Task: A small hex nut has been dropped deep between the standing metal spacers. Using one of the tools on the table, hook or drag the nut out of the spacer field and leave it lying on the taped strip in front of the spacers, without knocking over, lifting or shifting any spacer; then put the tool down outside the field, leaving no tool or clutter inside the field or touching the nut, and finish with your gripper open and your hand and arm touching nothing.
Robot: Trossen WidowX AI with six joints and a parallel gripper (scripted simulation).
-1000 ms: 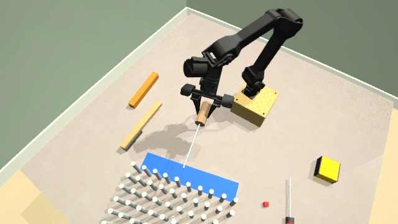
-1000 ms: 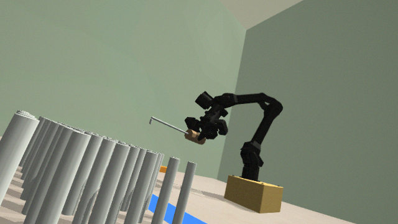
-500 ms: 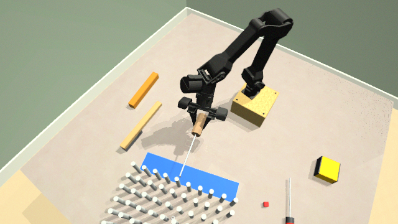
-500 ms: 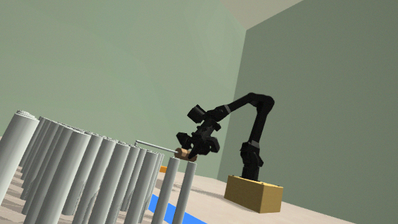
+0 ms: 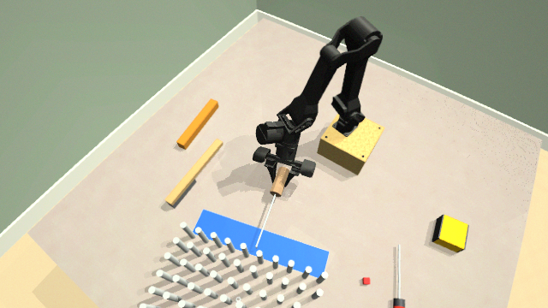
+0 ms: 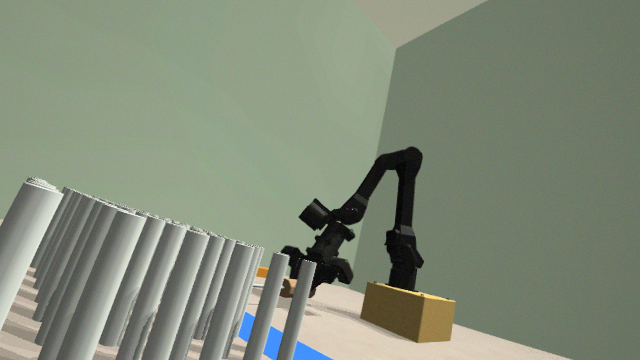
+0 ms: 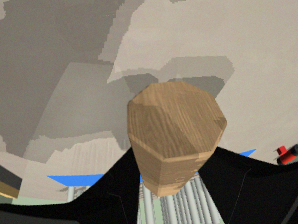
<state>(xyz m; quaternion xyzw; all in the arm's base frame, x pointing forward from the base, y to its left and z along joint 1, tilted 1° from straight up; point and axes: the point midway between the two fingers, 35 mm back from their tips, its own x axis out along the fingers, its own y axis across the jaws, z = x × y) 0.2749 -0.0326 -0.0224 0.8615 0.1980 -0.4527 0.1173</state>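
My gripper (image 5: 282,178) (image 6: 314,280) (image 7: 164,148) is shut on the wooden handle (image 5: 279,182) (image 6: 286,287) (image 7: 174,131) of a hook tool. It holds the tool low and tilted down toward the spacers. The tool's thin metal rod (image 5: 265,222) reaches forward, and its tip lies over the blue taped strip (image 5: 295,252) (image 6: 268,340) (image 7: 72,179), just short of the front row of spacers. The standing grey spacers (image 5: 223,274) (image 6: 125,280) (image 7: 180,211) fill the field beyond the strip. They all look upright. I cannot make out the hex nut among them.
An orange bar (image 5: 198,123) and a tan wooden bar (image 5: 194,171) lie to the left of the arm. A yellow block (image 5: 450,232), a small red cube (image 5: 366,281) and a second rod tool with a red and black handle (image 5: 398,274) lie to the right. The arm stands on a yellow base block (image 5: 351,143) (image 6: 407,312).
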